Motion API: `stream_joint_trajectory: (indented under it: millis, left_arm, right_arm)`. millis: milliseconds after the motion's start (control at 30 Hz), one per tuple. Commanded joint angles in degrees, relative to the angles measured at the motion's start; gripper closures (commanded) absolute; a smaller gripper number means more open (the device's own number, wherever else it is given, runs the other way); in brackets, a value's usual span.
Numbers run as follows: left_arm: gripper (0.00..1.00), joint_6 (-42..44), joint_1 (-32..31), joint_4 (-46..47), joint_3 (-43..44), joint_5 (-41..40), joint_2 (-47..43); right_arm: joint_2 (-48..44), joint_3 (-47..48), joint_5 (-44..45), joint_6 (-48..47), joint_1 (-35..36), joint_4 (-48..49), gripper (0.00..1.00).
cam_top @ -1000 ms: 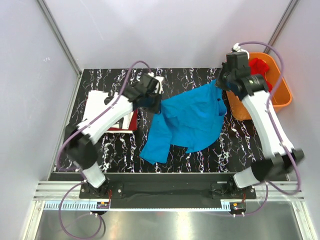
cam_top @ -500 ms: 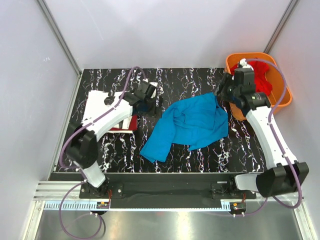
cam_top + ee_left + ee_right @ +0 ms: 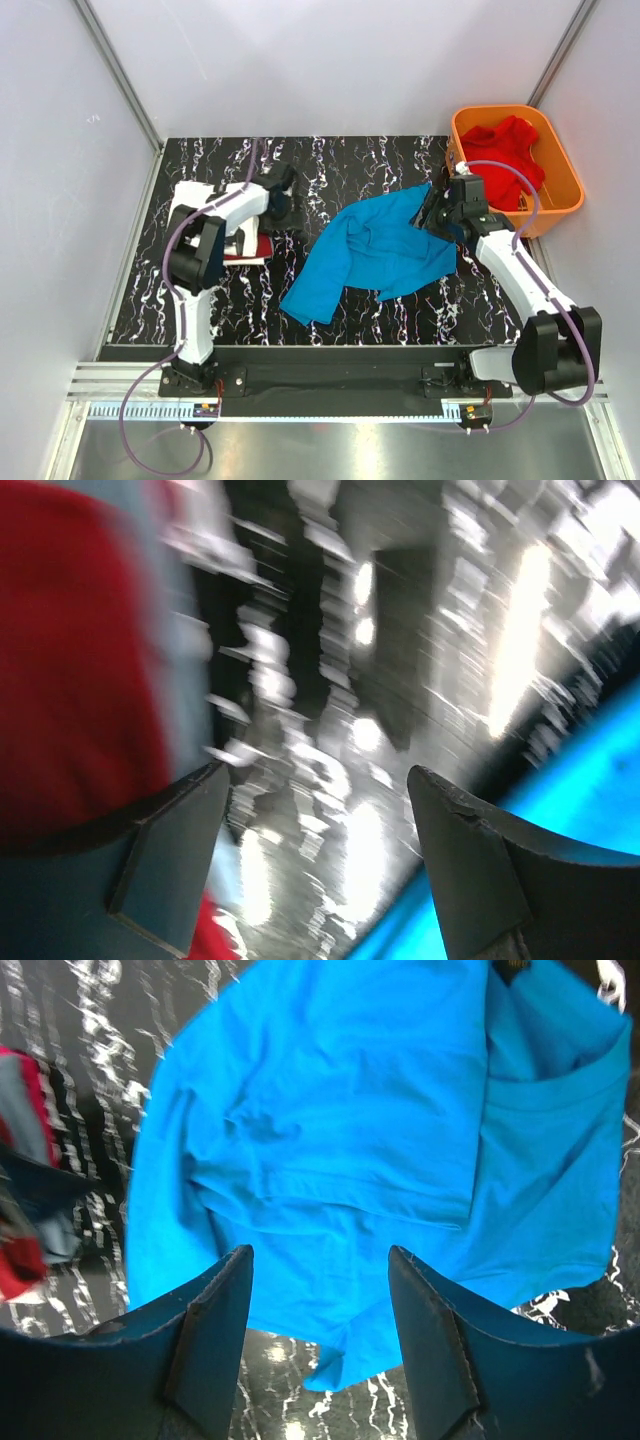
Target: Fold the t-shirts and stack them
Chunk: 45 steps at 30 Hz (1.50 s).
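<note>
Currently both sets are empty. The left fingers (image 3: 170,850) are spread wide with only blurred bench (image 3: 400,160) between them. The right fingers (image 3: 215,1330) are parted about as wide and grip nothing, with blue cloth below the gap.

Positions, all relative to the orange basket (image 3: 568,190):
- The blue t-shirt (image 3: 385,245) lies crumpled on the bench near the basket, spreading away from it toward mid-bench. It's unfolded, with layers bunched over each other.
- The right fingers hang between the basket and the shirt, over the shirt edge nearest the basket.
- The left fingers are well apart from the basket, beyond the shirt's far side.
- The white t-shirt (image 3: 195,210) is folded and sits farthest from the basket, with a dark red t-shirt (image 3: 260,248) peeking out beneath it.
- The brighter red t-shirt (image 3: 510,160) is inside the basket and not yet handled.

My read on handling: the blue shirt is light, limp cloth with no stiffness, so it will sag and drag, and a pinch can easily catch two layers. I'd grab single-layer corners, at the shoulders or hem, one per arm, and pull it taut and flat before any fold. From the wrist view I can't tell which edge is hem or collar.
</note>
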Motion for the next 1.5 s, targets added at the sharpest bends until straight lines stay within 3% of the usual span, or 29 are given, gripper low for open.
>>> stream_joint_trajectory:
  millis: [0, 333, 533, 800, 967, 1133, 1467]
  left_arm:
    - [0.21, -0.21, 7.39, 1.84, -3.05, -0.94, -2.27]
    - [0.21, -2.75, 17.43, 5.01, -7.72, -5.42, -5.42]
    - [0.17, -3.19, 10.25, 10.80, -12.90, -1.56, -14.38]
    - [0.14, -4.16, 2.15, 14.76, -23.27, -4.36, -28.36]
    - [0.01, -5.12, 1.18, 18.27, -31.61, -6.20, -40.29]
    - [0.01, -9.07, 1.26, 22.04, -38.74, -10.34, -49.19]
    - [0.01, -6.98, 0.65, 33.39, -49.99, -4.10, -57.81]
  right_arm:
    - [1.26, -2.77, -0.78, 0.92, 0.37, 5.22, 0.36]
    - [5.21, -7.00, 8.09, 2.59, 0.28, 9.01, 0.36]
    - [8.55, -7.26, 9.94, 3.91, 0.37, 10.15, 0.36]
    - [11.98, -9.81, 13.99, 5.93, 0.37, 14.01, 0.49]
    - [15.93, -9.72, 13.37, 6.98, 0.37, 15.68, 0.51]
    - [17.87, -10.43, 13.01, 7.51, 0.37, 16.66, 0.51]
    - [14.35, -14.03, 12.76, 7.60, 0.28, 17.71, 0.55]
